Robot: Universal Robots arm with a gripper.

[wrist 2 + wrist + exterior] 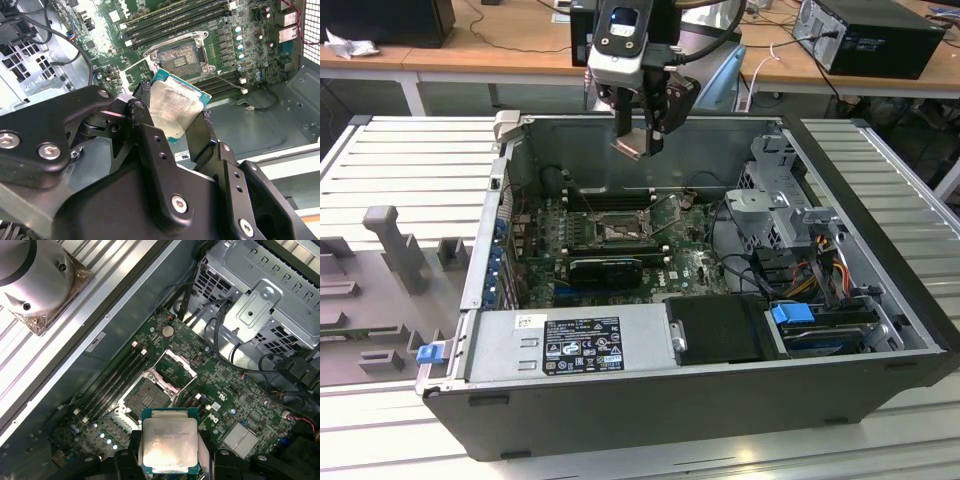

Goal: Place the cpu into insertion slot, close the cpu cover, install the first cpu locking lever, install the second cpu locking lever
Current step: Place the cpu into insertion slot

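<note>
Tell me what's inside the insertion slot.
Nothing sits in the insertion slot: its contact grid is bare, the cpu cover raised. The cpu, held in the gripper, hides the board beside it in the first wrist view.

The cpu has a dull silvery metal top, smudged and faintly scuffed, edged in green board. The gripper is matt black metal with bright steel screws. The cover is thin, bare silvery metal. The slot is dark plastic framed in metal. The board is green with a slight gloss. The case wall is matt grey sheet metal. The drive cage is bright perforated steel. The table is ribbed satin metal, the far desk pale wood, and the near clip smooth blue plastic.
</note>
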